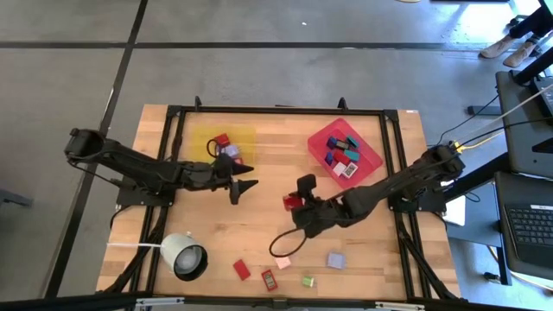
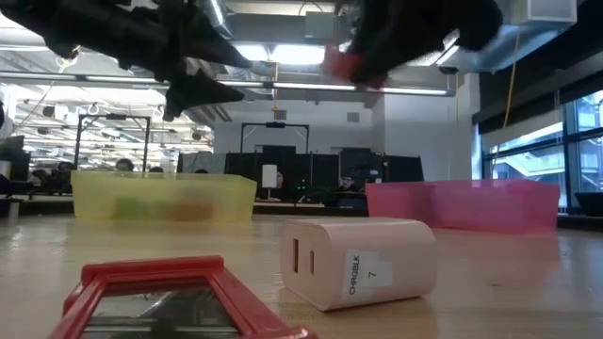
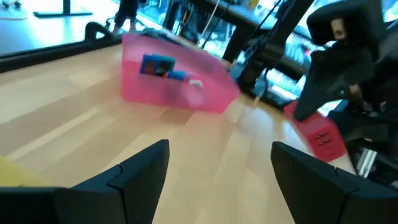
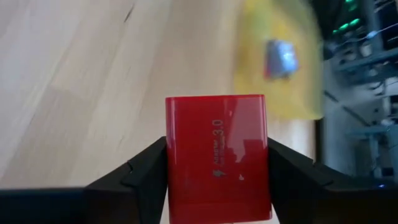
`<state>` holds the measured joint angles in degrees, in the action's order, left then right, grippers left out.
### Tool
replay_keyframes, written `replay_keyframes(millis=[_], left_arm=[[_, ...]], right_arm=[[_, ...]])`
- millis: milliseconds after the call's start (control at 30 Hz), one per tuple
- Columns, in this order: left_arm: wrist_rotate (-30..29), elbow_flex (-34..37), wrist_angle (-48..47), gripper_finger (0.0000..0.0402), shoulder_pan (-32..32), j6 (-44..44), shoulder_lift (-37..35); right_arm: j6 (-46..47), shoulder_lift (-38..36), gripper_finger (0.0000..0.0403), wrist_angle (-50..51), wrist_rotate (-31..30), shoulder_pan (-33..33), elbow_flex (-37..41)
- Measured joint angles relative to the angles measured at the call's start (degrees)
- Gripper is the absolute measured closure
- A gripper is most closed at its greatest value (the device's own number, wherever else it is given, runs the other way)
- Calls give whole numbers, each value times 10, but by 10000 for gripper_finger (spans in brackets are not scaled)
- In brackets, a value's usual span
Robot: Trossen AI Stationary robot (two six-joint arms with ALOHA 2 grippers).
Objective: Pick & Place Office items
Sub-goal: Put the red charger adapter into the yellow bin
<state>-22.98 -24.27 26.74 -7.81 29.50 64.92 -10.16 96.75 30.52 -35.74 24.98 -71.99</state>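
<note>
Low view, nearest first: red frame-like item (image 2: 179, 297) lying flat on the counter (image 2: 490, 282); just beside it a pale pink block (image 2: 363, 261), on its side, slots facing the frame.

High view, near edge of counter: white round lamp-like object (image 1: 183, 256); red block (image 1: 242, 269); second red block (image 1: 269, 279); green block (image 1: 307, 281); pink block (image 1: 282, 263); lilac block (image 1: 335, 259), all lying apart from one another.

Mid-counter: right pincer (image 1: 294, 204), jaws part-way closed and clamped on a red block (image 4: 217, 155), lifted clear of the surface. Left pincer (image 1: 244, 187), jaws spread wide, nothing between them, hanging above the counter just beside the yellow tray.

Far side: yellow tray (image 1: 200, 136) with a red and a lilac block inside; pink-red tray (image 1: 321, 136) with several blocks, blue, black and white among them. The two trays stand well apart.
</note>
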Motion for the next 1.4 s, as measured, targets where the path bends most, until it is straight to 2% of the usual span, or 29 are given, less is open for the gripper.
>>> replay_keyframes(millis=[300,500,633,733,833,1000,1100,1400], left_arm=[[38,0,143,123,0,0,57],[62,0,185,122,0,0,79],[48,0,186,122,0,3,86],[16,-4,190,122,1,20,90],[15,-19,190,122,4,22,90],[50,-52,188,122,5,19,90],[50,-69,181,122,5,18,99],[48,-137,180,123,9,28,192]], right_arm=[[-69,-17,183,-36,-87,-22,-26],[-93,-14,179,-56,-114,-42,-26],[-112,-14,179,-91,-110,-50,-26],[-118,-14,179,-110,-61,-58,-26],[-118,-14,178,-126,-27,-65,-26],[-118,-14,179,-137,-26,-78,-26],[-118,-14,178,-141,-25,-85,-26],[-145,-14,178,-165,-23,-88,-26]])
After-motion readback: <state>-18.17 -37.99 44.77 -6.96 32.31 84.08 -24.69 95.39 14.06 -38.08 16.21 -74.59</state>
